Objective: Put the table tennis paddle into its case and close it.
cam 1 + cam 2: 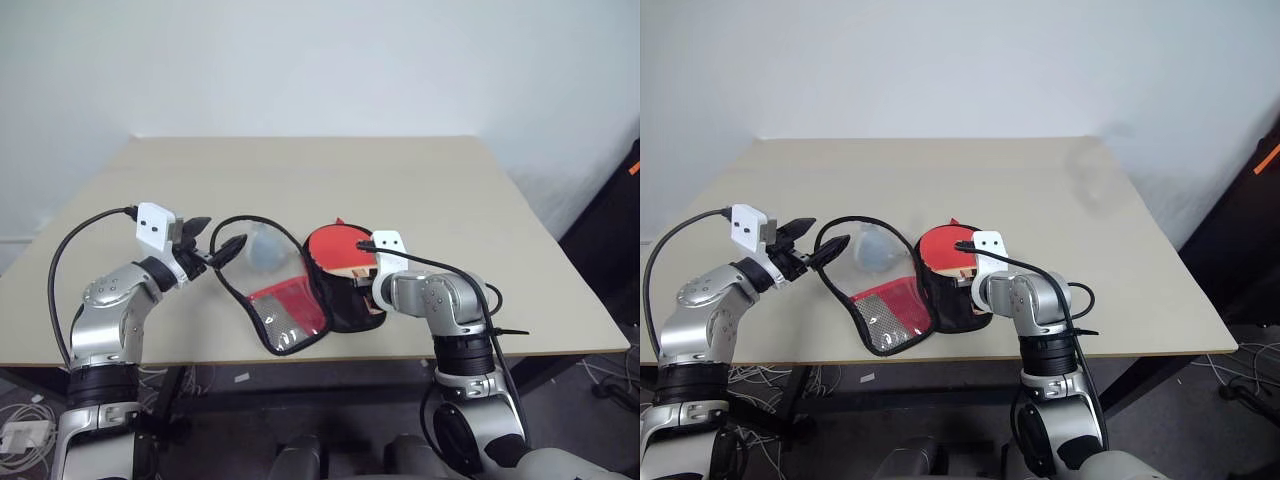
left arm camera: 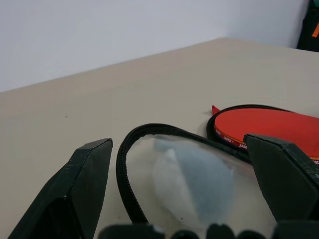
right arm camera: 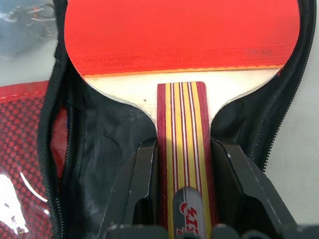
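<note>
The right gripper (image 3: 182, 164) clamps the table tennis paddle (image 1: 338, 250) by its handle, inside the open case (image 1: 290, 300). The left gripper (image 1: 212, 243) gapes wide at the upper left of the case's flap, in the air above the table (image 1: 420, 180).

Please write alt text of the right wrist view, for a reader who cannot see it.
The right tool grips the striped wooden handle of the paddle, whose red face lies in the open case on its black lining. The black zipper edge runs around it, and the red mesh flap lies open beside it.

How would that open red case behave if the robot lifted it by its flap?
The case would probably flop: its open flap lies limp with a wavy zipper edge. It looks light, thin fabric and mesh. With the table tennis paddle lying in it, that half would likely sag or drag.
</note>
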